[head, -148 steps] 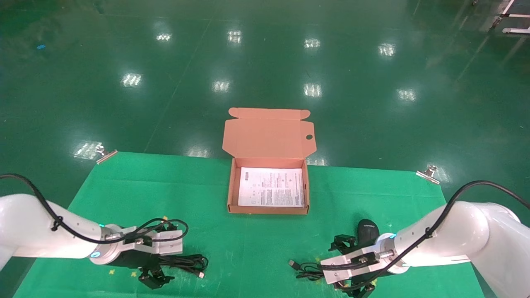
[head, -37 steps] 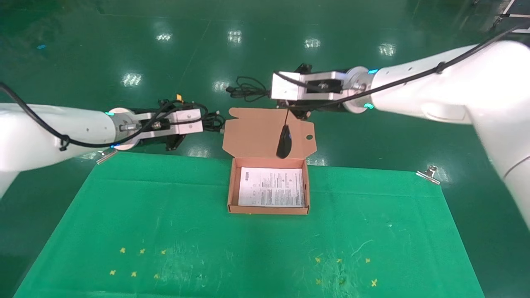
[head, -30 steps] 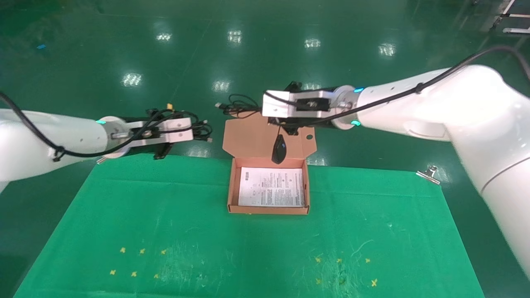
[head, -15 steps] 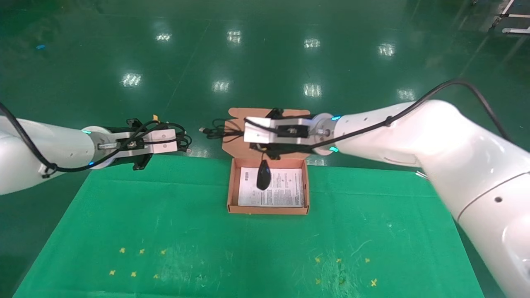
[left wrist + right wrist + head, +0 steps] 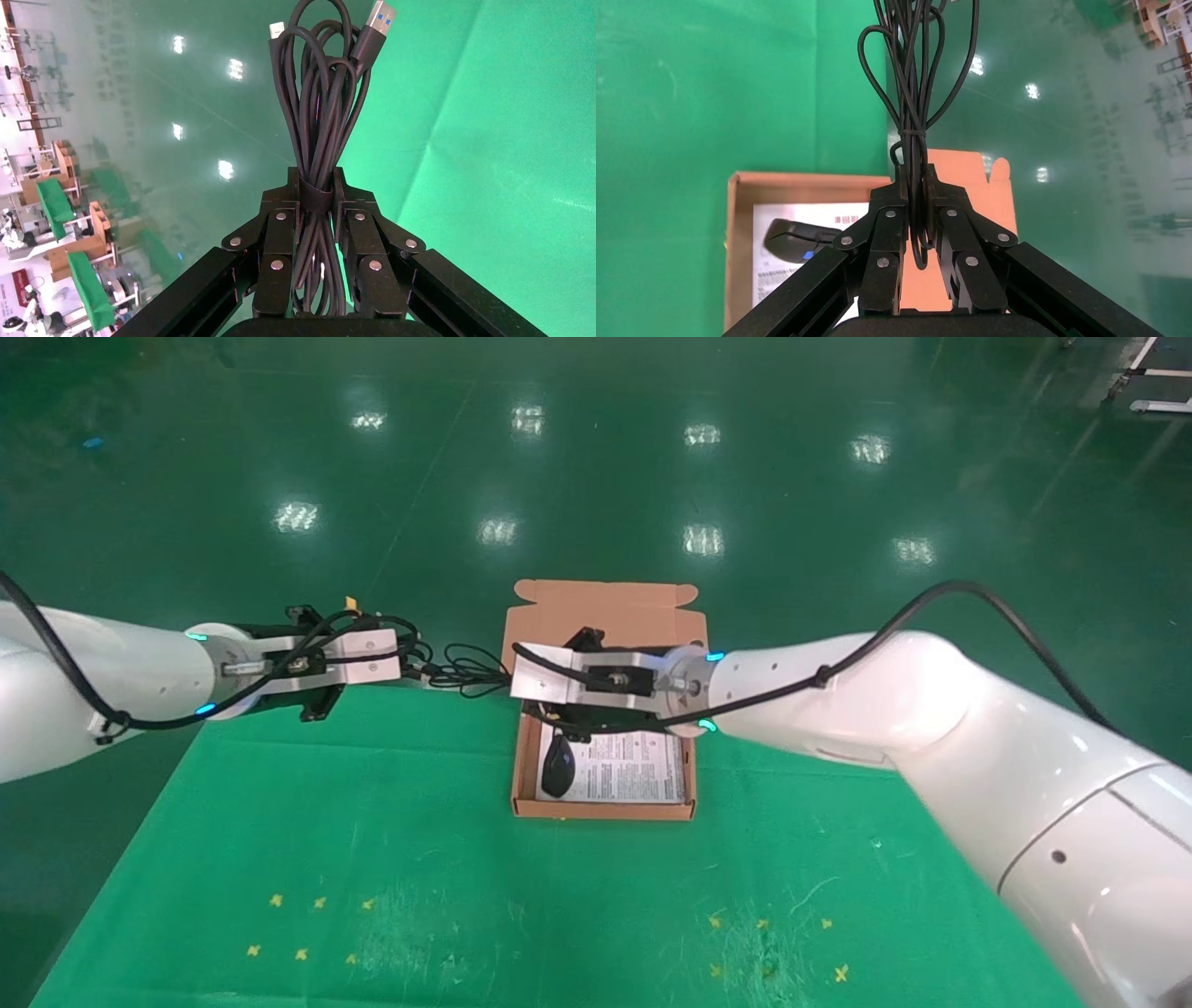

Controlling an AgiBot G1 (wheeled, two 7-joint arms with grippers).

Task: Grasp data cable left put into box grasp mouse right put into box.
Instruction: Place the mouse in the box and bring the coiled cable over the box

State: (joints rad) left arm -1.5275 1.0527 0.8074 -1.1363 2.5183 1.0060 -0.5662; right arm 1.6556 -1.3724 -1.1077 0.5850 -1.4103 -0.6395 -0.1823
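The box (image 5: 605, 810) stands open at the back middle of the green cloth, lid (image 5: 605, 607) up, white sheet inside. My right gripper (image 5: 514, 680) hovers over the box's back left corner, shut on the mouse's bundled cord (image 5: 914, 105), whose loops stick out to the left (image 5: 461, 668). The mouse (image 5: 557, 773) is low in the box's left side, on or just above the sheet; it also shows in the right wrist view (image 5: 793, 242). My left gripper (image 5: 410, 658) is held left of the box over the cloth's back edge, shut on the data cable (image 5: 320, 105).
The green cloth (image 5: 466, 896) covers the table, with small yellow cross marks at front left (image 5: 307, 924) and front right (image 5: 773, 943). Glossy green floor lies beyond the back edge. Only the right gripper is near the box's back left corner.
My right gripper has come down and leftward from above the lid, lowering the hanging mouse into the box's left side. My left gripper has drawn back left, then held still with the cable.
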